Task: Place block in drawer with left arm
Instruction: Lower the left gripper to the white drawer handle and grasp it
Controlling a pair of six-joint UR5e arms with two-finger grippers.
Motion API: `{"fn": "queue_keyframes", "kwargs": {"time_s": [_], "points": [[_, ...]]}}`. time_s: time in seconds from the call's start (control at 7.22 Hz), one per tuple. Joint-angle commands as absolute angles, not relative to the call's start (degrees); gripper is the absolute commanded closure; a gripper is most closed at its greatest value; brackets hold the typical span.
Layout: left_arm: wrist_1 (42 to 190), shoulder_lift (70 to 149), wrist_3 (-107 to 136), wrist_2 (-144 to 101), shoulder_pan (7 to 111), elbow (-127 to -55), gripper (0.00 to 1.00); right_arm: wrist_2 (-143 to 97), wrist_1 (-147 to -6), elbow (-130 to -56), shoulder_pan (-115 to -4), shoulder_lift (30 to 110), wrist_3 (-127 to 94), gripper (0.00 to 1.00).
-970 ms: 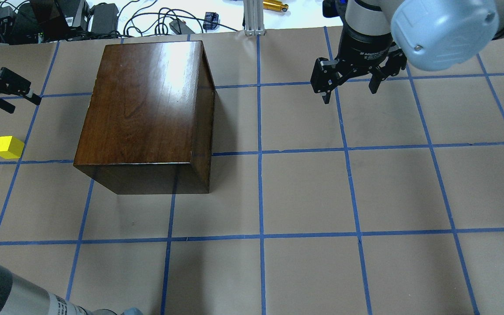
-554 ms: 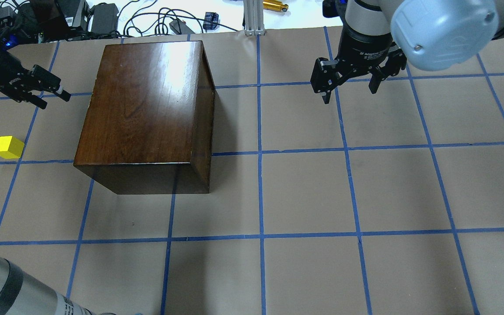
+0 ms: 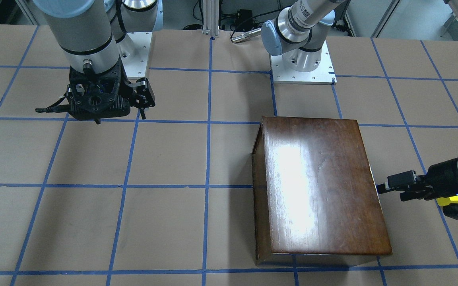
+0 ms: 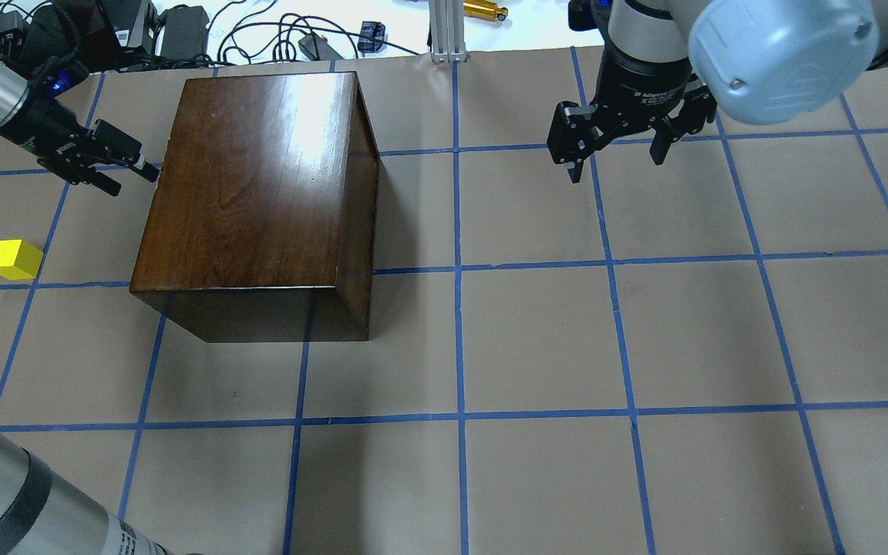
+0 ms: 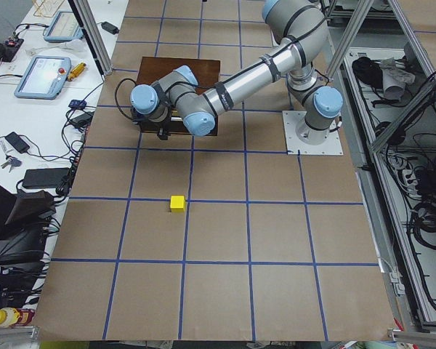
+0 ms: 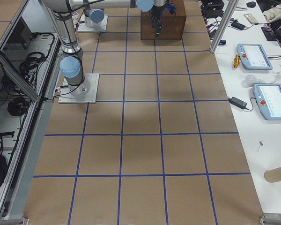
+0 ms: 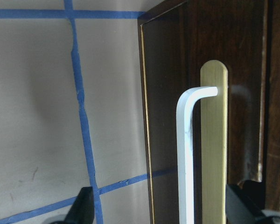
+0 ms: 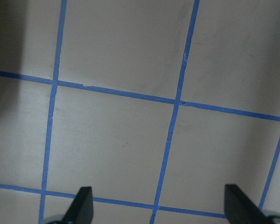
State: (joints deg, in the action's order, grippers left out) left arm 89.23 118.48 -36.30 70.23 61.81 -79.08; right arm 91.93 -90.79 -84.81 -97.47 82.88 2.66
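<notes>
Step in hand: take the pull (image 7: pixel 186 158) to open the drawer (image 7: pixel 165 116), which looks closed.
- Left gripper (image 4: pixel 129 179) sits at the box (image 4: pixel 251 177) side face with its fingers spread, nothing held. In the wrist view the pull lies between them, nearer one finger.
- Judgement: centre on the bar first, advance until the pads pass it, close across the thin bar, then draw straight out along the slide. A skewed tug may drag the whole box over the table (image 4: pixel 536 339).
- Block (image 4: pixel 14 259) lies on the table, well apart from the box.
- Right gripper (image 4: pixel 617 163) hangs spread and empty.

Materials: box is glossy dark wood with sharp edges. Pull is a slim bent pale-metal bar on a round-topped brass backplate (image 7: pixel 213 140). Block is a matte yellow cube. Table is covered in brown paper with a blue tape grid.
</notes>
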Motion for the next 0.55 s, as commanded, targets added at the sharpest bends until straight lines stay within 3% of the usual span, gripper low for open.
{"fn": "queue_keyframes", "kwargs": {"time_s": [0.0, 0.42], "points": [[89.1, 120.5, -36.3, 70.2, 62.0, -79.2, 0.00, 91.9, -90.8, -84.8, -97.5, 82.9, 2.7, 0.00], [89.1, 121.5, -36.6, 70.3, 62.4, -79.2, 0.00, 91.9, -90.8, -84.8, -97.5, 82.9, 2.6, 0.00]]}}
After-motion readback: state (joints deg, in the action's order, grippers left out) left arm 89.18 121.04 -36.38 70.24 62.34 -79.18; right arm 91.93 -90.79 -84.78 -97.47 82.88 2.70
